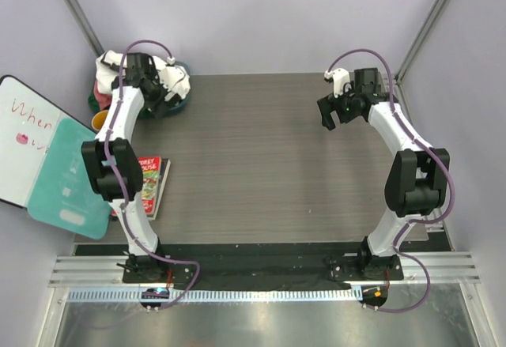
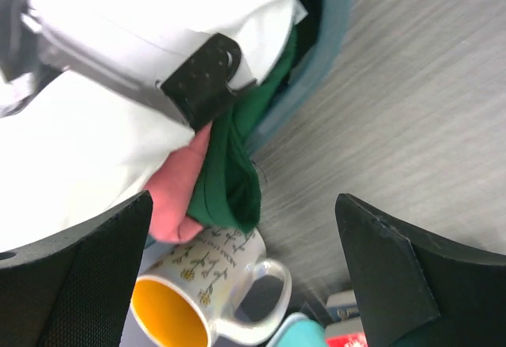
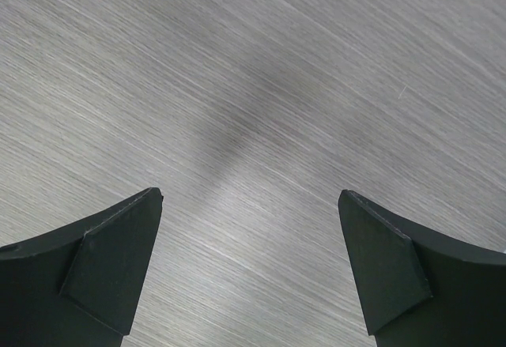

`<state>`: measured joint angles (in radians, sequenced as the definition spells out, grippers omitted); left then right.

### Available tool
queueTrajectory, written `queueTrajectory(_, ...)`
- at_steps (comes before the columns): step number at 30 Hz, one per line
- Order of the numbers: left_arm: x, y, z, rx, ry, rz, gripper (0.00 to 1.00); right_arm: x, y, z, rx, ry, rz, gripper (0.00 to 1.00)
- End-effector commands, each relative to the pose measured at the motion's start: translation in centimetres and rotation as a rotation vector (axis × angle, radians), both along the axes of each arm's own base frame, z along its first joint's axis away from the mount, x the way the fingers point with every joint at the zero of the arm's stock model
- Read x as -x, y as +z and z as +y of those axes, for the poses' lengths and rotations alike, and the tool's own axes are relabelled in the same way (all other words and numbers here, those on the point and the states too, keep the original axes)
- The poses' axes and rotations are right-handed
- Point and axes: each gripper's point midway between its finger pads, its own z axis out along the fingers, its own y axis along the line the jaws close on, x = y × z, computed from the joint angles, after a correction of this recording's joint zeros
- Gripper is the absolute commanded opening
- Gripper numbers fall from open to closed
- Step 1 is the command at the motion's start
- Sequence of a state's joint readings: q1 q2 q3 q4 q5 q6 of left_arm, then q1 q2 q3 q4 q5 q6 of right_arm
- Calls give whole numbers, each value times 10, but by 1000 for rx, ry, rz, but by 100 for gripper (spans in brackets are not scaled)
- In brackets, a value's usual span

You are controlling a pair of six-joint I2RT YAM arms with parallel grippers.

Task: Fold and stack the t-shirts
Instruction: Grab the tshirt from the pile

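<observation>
At the far-left bench (image 1: 261, 149) corner, the t-shirts (image 2: 95, 141) sit heaped in a teal basin (image 2: 328, 39) under the spread left claw (image 2: 245, 236), limp and light, likely best pinched at a bunched fold; the right claw (image 3: 249, 236) is spread too.

Found t-shirts (image 1: 106, 66) heaped in basin (image 1: 183, 69) at far-left corner of table (image 1: 261, 157), mug (image 1: 99, 119) just beside the heap on its near side. Noted book (image 1: 150, 178) on left table edge nearer the arm bases, whiteboard (image 1: 32, 145) partly over the table further left. Logged left gripper (image 1: 161, 100) above basin, right gripper (image 1: 332, 115) above bare table at far right.
</observation>
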<state>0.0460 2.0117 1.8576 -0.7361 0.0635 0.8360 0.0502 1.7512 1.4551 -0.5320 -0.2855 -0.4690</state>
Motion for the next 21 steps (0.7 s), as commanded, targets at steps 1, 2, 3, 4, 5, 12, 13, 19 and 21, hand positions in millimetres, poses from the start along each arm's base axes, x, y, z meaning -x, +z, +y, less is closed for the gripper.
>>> queueTrajectory(1,-6,45,-20,18,-91,-146,96,-10,7,-2,6,-4,-23,99)
queueTrajectory(2,-6,41,-20,13,-93,-140,95,-10,7,-2,3,-3,-22,100)
queueTrajectory(3,-7,37,-16,-13,-98,-138,95,-10,7,-1,-1,2,-23,100)
queueTrajectory(4,-14,35,-14,-30,-96,-161,95,-11,7,-1,-2,1,-21,100)
queueTrajectory(5,-16,27,-13,-45,-95,-158,95,-12,8,-1,-2,1,-24,100)
queueTrajectory(12,-47,-7,-5,-146,-106,-155,98,-23,14,1,-15,-3,-38,100)
queueTrajectory(13,-56,-3,1,-171,-76,-189,99,-23,15,2,-14,-2,-41,100)
queueTrajectory(19,-70,17,2,-144,-27,-272,0,-18,16,2,-23,-6,-37,99)
queueTrajectory(21,-66,42,-4,-99,-12,-319,0,-15,17,2,-22,-5,-40,99)
